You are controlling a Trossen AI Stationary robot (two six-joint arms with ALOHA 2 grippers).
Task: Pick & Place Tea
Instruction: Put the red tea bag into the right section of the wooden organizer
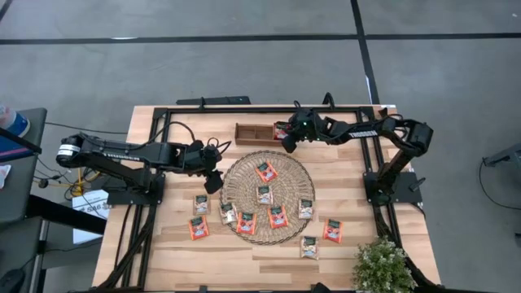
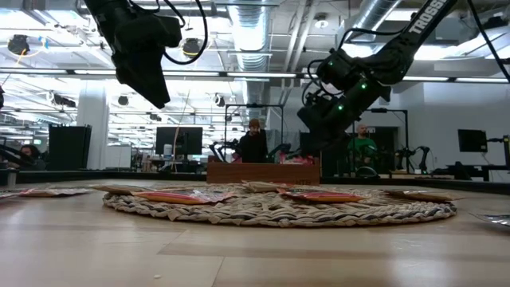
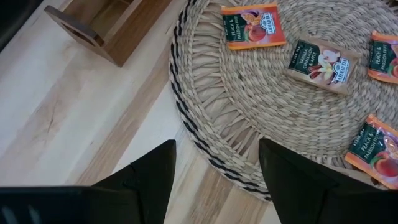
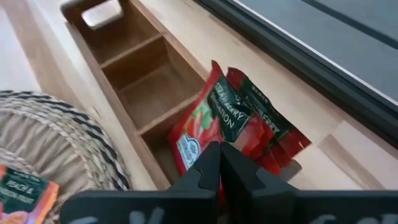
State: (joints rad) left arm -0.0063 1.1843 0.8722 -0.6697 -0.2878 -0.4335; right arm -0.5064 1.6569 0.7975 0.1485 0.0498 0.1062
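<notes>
Several tea sachets, orange (image 1: 277, 217) and pale (image 1: 264, 194), lie flat on the round woven mat (image 1: 236, 175) and on the table around it. The brown wooden tray (image 1: 248, 132) sits behind the mat. In its right end compartment red sachets (image 4: 202, 127) stand on edge, leaning on the far wall. My right gripper (image 4: 219, 152) is shut, its tips slanting down at the lower edge of the front red sachet. My left gripper (image 3: 216, 158) hangs open above the mat's left rim (image 3: 205, 143) with nothing between its fingers. My right gripper has its shut fingertips (image 4: 211, 163) right in front of the front red sachet's lower edge (image 4: 198, 148), slanting down from the table's right. The fingers hide the spot. I cannot tell whether they touch or pinch it.
Two tray compartments (image 4: 149, 81) to the left of the red sachets show bare wood. Loose sachets lie left (image 1: 200, 203) and right (image 1: 332, 230) of the mat. A potted plant (image 1: 383, 267) stands at the near right corner. Black frame rails (image 1: 374, 175) run along the table's sides.
</notes>
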